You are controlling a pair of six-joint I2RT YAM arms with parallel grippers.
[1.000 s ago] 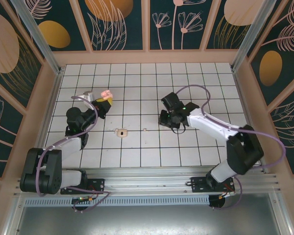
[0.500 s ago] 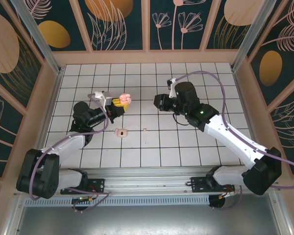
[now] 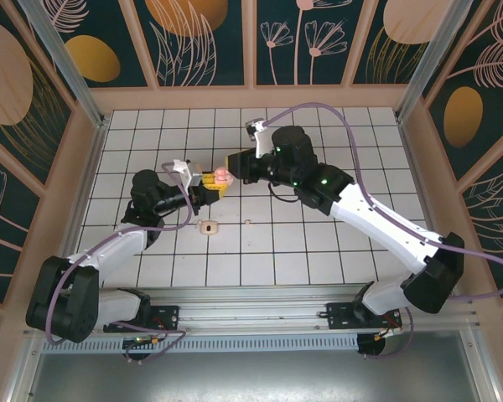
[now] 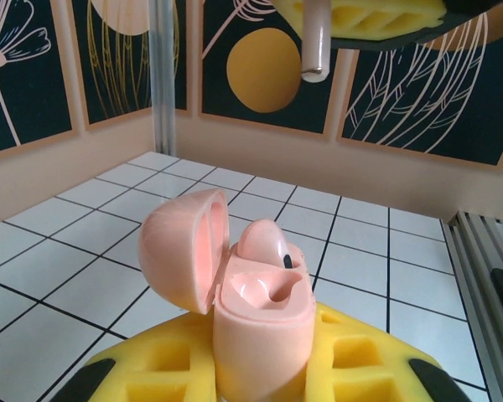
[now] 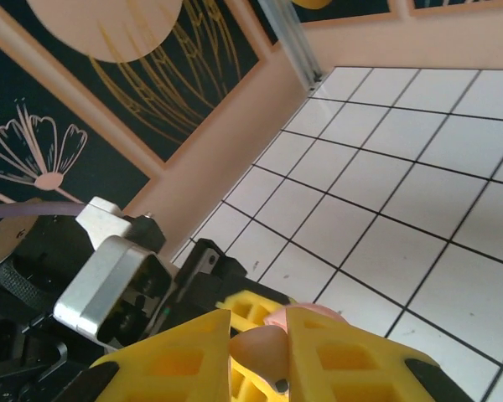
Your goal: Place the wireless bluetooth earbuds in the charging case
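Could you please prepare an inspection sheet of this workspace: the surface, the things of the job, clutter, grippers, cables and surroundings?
Surface: white tiled table, nothing spilled that I can see.
Job's things: pink charging case, upright, lid open; one earbud appears seated in it; the second earbud hangs above it, stem down.
Clutter: a small whitish item and a tiny bit on the tiles, too small to identify.
Grippers: left gripper, fingers shut on the charging case; right gripper, fingers shut on the second earbud.
Cables: a purple cable loops above the right arm.
Surroundings: floral wall panels; aluminium rail at the near edge.
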